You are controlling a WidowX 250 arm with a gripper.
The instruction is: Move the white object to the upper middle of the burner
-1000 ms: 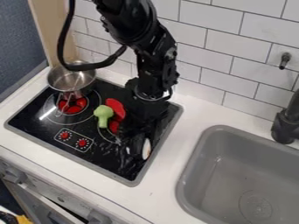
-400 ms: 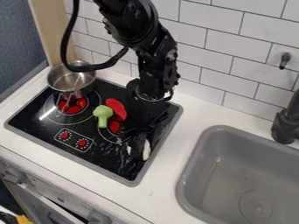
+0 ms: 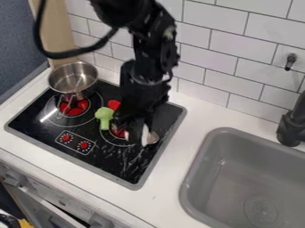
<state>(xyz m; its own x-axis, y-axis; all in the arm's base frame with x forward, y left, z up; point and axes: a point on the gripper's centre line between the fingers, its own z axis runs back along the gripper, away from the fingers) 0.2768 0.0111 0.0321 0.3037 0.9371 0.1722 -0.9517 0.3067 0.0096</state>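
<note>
The gripper (image 3: pixel 139 132) hangs low over the right-hand burner's lower right side, its fingers shut on the white object (image 3: pixel 145 135). That object shows as a narrow upright strip between the dark fingers, and the arm hides the rest of it. Against its right side is a small silvery round shape (image 3: pixel 153 138); whether it belongs to the white object I cannot tell. The right-hand burner (image 3: pixel 113 141) shows as a thin ring with red at its middle, partly covered by the arm.
A green broccoli-like toy (image 3: pixel 104 116) lies just left of the gripper, with a red object (image 3: pixel 113 104) behind it. A metal pot (image 3: pixel 73 80) stands at the stovetop's back left corner. The grey sink (image 3: pixel 238 178) is at the right.
The gripper has moved up the view, toward the wall, and the white object has shifted the same way with it. The arm now covers more of the red object.
</note>
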